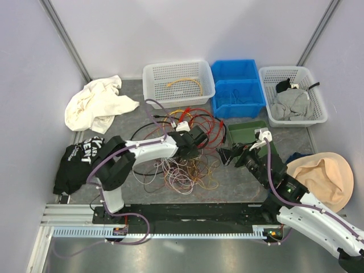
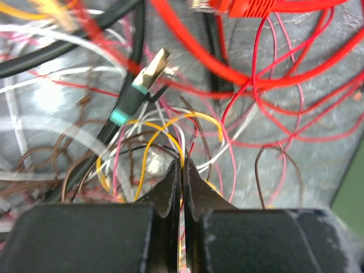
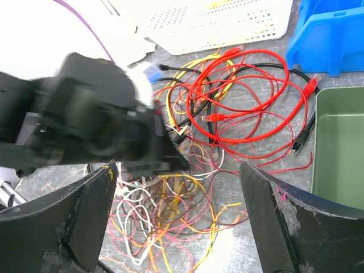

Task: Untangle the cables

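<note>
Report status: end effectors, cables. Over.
Left end effector shut on cables, pinching a yellow strand. Right end effector open, empty. Cables one tangled heap; left arm overhangs it.

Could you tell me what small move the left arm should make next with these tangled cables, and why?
Probably lift the left gripper slowly: it looks shut on a yellow wire deep in the cables, so a gentle pull might draw it free. The right gripper hangs open nearby.
</note>
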`<state>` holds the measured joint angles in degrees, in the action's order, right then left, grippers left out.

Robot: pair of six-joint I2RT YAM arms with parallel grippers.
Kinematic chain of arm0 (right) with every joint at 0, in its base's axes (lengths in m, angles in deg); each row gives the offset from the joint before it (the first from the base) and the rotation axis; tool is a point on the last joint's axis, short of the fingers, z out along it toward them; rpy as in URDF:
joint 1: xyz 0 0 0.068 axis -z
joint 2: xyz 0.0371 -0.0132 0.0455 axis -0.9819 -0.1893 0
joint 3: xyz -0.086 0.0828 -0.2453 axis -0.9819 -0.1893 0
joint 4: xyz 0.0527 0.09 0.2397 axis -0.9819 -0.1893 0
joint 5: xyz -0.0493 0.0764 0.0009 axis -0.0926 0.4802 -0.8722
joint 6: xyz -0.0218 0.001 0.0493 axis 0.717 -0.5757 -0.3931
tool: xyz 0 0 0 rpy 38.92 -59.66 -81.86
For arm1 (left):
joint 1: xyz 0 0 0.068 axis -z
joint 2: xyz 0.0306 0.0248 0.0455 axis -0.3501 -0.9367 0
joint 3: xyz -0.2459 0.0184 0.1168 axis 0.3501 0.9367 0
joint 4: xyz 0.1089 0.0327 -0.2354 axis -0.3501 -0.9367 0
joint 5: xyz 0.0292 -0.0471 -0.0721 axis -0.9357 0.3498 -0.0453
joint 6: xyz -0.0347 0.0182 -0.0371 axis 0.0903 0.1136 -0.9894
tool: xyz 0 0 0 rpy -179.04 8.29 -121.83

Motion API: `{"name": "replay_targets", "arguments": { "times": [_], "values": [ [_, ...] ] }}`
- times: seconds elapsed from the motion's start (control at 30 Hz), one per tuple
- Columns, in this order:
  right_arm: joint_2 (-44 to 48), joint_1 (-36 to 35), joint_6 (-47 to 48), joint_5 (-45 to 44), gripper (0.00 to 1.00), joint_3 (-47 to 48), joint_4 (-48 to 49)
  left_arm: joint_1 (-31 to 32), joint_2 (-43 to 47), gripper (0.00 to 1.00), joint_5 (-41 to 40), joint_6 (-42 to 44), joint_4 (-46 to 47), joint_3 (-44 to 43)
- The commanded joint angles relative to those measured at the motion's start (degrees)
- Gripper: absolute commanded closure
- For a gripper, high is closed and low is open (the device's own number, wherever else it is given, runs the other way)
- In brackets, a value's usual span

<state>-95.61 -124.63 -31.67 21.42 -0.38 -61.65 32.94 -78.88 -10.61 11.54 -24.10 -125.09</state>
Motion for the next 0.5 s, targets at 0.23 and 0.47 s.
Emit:
{"name": "replay_targets", "arguments": {
  "times": [0.23, 0.47],
  "values": [
    [-0.2, -0.3, 1.0, 2.2, 0.05, 2.0, 1.2, 0.0, 33.8, 0.98, -9.1, 25.4, 2.4, 0.4],
    [-4.2, -0.3, 2.2, 9.2, 0.05, 4.0, 7.0, -0.1, 44.8, 0.98, -8.4, 40.0, 2.8, -6.5]
  ]
}}
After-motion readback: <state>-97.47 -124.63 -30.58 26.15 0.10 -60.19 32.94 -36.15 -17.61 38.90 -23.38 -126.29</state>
